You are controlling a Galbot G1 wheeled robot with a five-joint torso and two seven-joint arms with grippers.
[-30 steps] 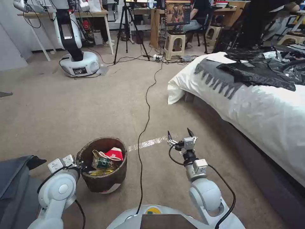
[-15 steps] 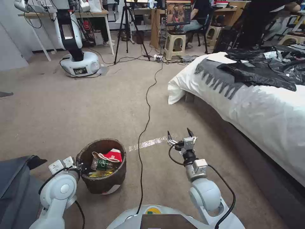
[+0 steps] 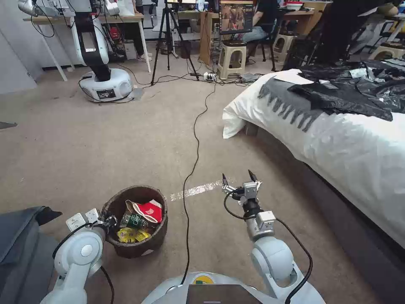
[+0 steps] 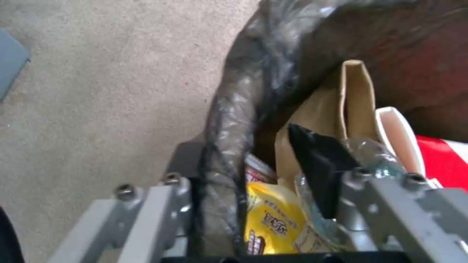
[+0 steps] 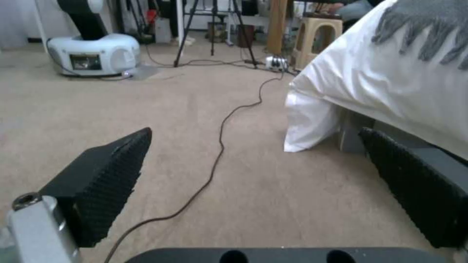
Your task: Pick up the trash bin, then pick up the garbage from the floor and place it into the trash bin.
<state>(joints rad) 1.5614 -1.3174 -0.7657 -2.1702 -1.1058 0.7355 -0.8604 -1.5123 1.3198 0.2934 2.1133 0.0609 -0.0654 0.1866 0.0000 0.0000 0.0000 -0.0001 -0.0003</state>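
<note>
While the left gripper [image 3: 109, 220] is letting go of the near-left rim of the trash bin [image 3: 137, 249], the bin is sitting low at the robot's front left, tilted so its mouth is facing up and toward the robot (its long axis is leaning off vertical, base angled away). One finger is sitting inside the bin and the other outside, with the plastic-lined rim [image 4: 229, 120] between them, as the left wrist view is showing. Garbage is lying inside: a red-and-white packet [image 3: 148, 210] toward the far right, a green-labelled bottle [image 3: 134, 220] in the middle lying roughly on its side, yellow wrappers [image 3: 131, 235] at the near side. Up close, the brown paper bag [image 4: 336, 117] is standing on end against the inner wall, its long axis running up toward the rim, beside a yellow wrapper [image 4: 270, 219]. The right gripper [image 3: 239, 178] is hovering above the carpet [image 3: 105, 143] at front right, well apart from the bin, jaws spread wide and holding nothing, pointing forward near the black cable [image 3: 190, 169]. A white-covered bed [image 3: 337, 139] is lying to the right.
</note>
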